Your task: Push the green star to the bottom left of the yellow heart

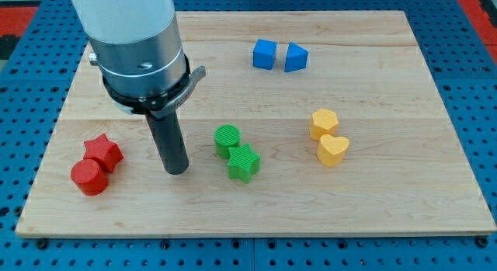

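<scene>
The green star (244, 162) lies near the board's middle, touching a green cylinder (227, 139) just above and to its left. The yellow heart (333, 150) lies to the right of the star, right below a yellow hexagon (323, 123). My tip (176, 170) rests on the board to the left of the green star, a block's width or so away from it, and to the right of the red blocks.
A red star (103, 152) and a red cylinder (88, 177) sit together at the view's left. A blue cube (265, 53) and a blue triangular block (295, 57) sit near the top. The wooden board (388, 209) lies on a blue pegboard.
</scene>
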